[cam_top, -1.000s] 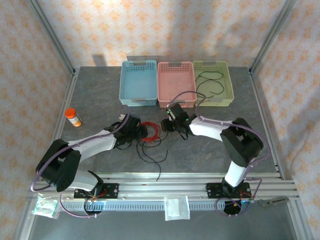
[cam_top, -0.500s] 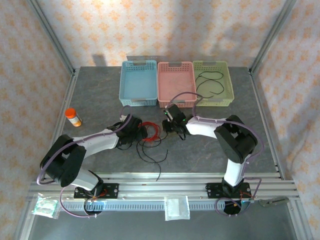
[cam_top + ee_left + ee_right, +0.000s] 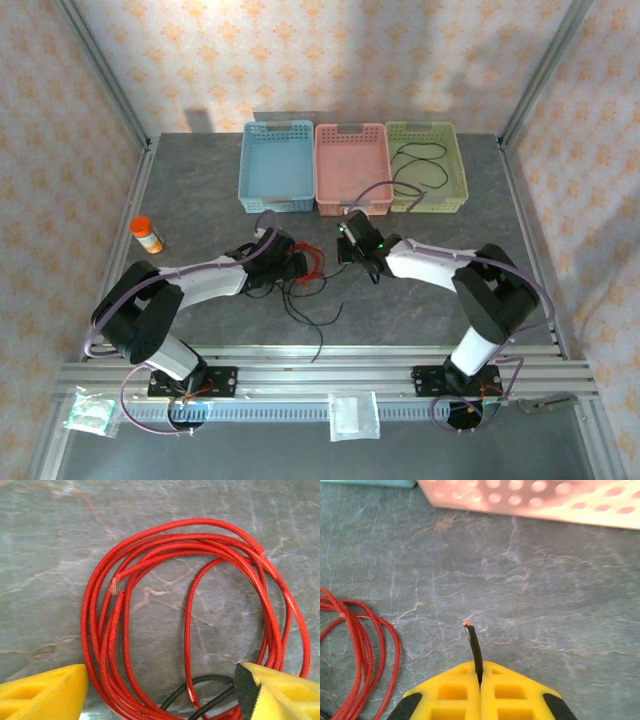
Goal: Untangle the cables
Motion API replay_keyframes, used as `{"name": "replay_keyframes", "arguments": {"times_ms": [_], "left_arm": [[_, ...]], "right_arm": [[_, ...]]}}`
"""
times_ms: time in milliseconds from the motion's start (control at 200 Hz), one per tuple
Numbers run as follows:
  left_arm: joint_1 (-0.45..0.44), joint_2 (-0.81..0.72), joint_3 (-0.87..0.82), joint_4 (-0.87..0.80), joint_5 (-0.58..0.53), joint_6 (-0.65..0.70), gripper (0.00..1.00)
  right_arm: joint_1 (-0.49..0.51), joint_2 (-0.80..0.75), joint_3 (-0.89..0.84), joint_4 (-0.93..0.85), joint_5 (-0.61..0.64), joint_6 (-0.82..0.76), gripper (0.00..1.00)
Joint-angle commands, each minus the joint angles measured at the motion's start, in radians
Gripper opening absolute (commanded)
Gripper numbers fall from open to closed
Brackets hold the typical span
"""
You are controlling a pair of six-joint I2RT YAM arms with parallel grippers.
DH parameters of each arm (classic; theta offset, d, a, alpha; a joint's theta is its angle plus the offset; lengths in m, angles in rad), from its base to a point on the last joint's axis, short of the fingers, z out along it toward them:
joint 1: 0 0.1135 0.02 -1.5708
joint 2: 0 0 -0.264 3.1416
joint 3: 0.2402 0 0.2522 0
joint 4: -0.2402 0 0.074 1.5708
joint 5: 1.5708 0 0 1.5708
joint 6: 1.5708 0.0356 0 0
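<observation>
Right wrist view: right gripper (image 3: pixel 480 680) is pinched tight on the black cable (image 3: pixel 473 642) tip. Left gripper (image 3: pixel 160 692) sits spread over the red coil (image 3: pixel 102 645) on the table (image 3: pixel 45 535). Light, floppy stuff that probably snags, so I'd grab near a free end.

red cable (image 3: pixel 107 645): glossy plastic | table (image 3: pixel 50 555): matt, veined | pink basket (image 3: pixel 530 502): perforated plastic

The coil (image 3: pixel 107 650) was red and the wire (image 3: pixel 475 650) black (coppery at its cut tip). The fingers (image 3: pixel 450 695) were yellow. The table (image 3: pixel 200 190) was grey, veined like marble. There were a blue basket (image 3: pixel 277 127), a pink basket (image 3: pixel 351 129) and a green basket (image 3: pixel 422 127). The bottle (image 3: pixel 147 235) was orange. The wall (image 3: pixel 300 60) was cream with orange motifs.
</observation>
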Motion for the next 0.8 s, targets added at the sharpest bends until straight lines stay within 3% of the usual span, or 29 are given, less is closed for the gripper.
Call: {"name": "replay_keyframes", "arguments": {"times_ms": [0, 506, 796], "left_arm": [[-0.011, 0.017, 0.032, 0.035, 0.015, 0.006, 0.78], [-0.044, 0.069, 0.097, 0.112, 0.107, 0.044, 0.76], [-0.045, 0.095, 0.175, 0.077, 0.060, 0.067, 0.72]], "right_arm": [[-0.026, -0.058, -0.024, -0.045, 0.111, -0.022, 0.00], [-0.202, -0.174, -0.051, -0.127, 0.222, -0.110, 0.00], [-0.298, -0.118, -0.034, -0.278, 0.344, -0.001, 0.00]]}}
